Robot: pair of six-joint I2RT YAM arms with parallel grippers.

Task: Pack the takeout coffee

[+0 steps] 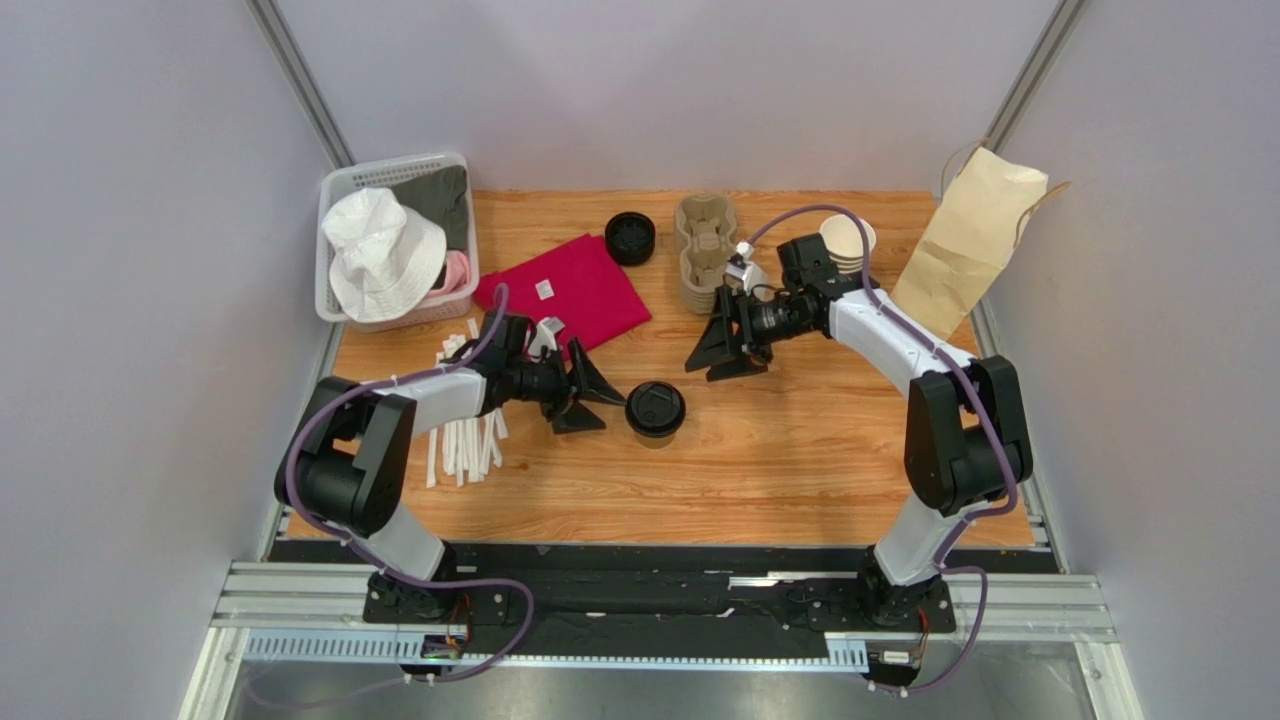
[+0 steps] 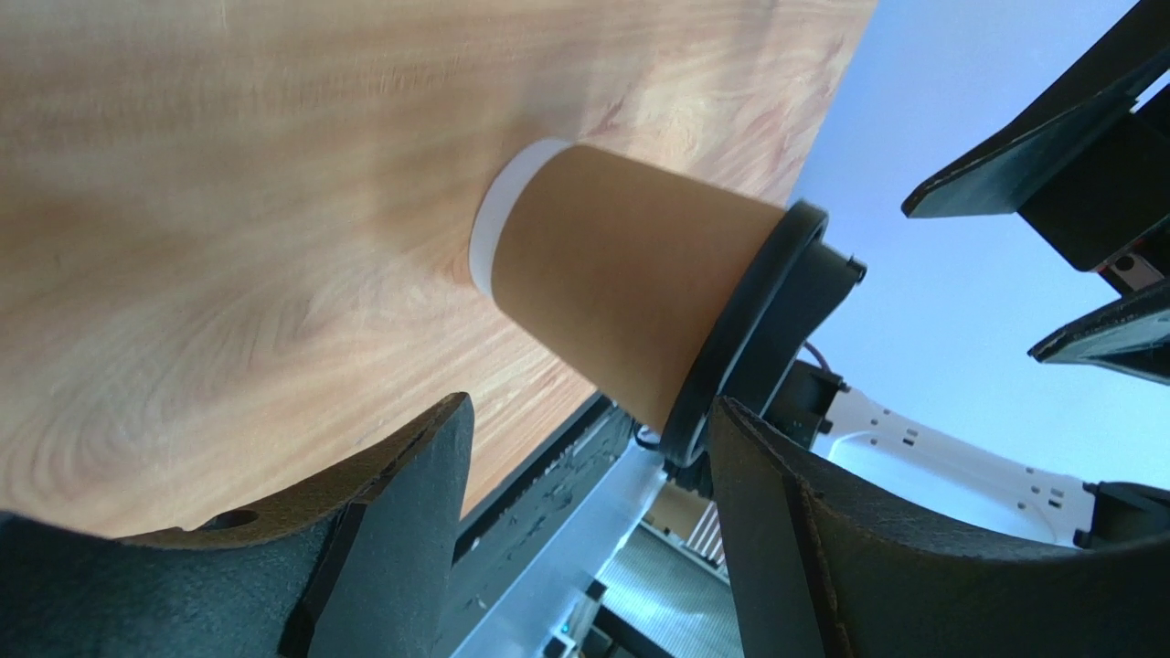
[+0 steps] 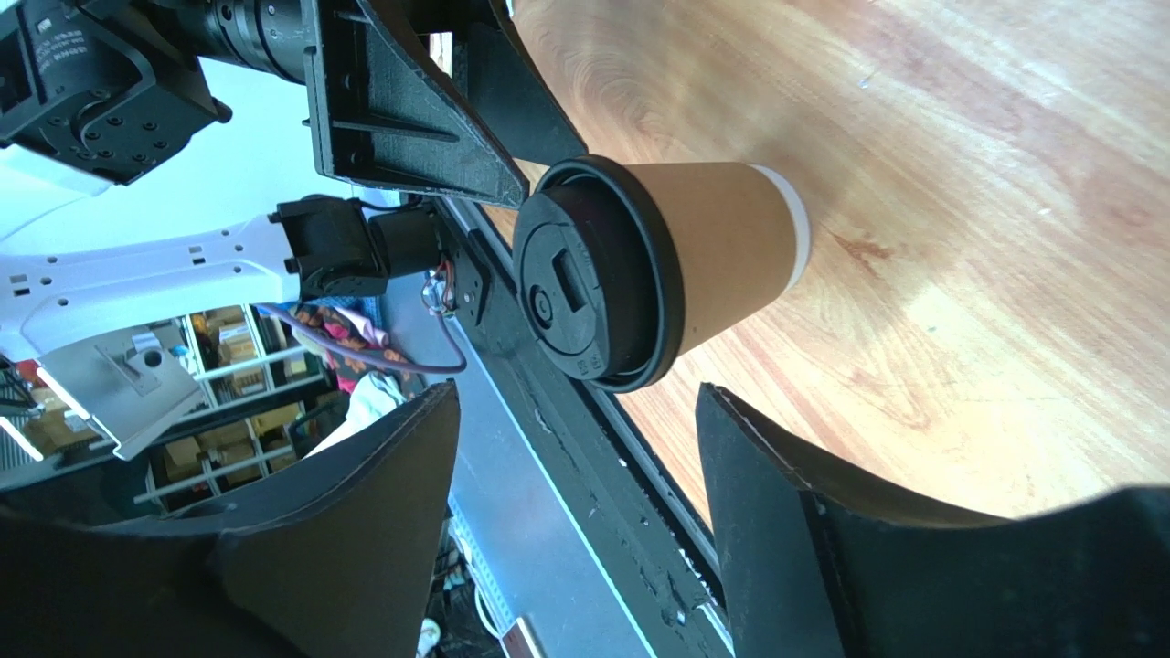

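Top external view showed the takeout coffee (image 1: 655, 408) upright in the middle of the desk (image 1: 842, 450), between the left gripper (image 1: 604, 408) and right gripper (image 1: 706, 371), both gaping wide and holding nothing, so one sloppy finger swing could've knocked it over.

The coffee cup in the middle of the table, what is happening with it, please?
The lidded kraft coffee cup stands upright on the wooden table, held by nothing. Both arms point at it with fingers open: the left gripper close on its left, the right gripper farther off. It is not packed yet; the pulp cup carrier and the paper bag sit at the far side.
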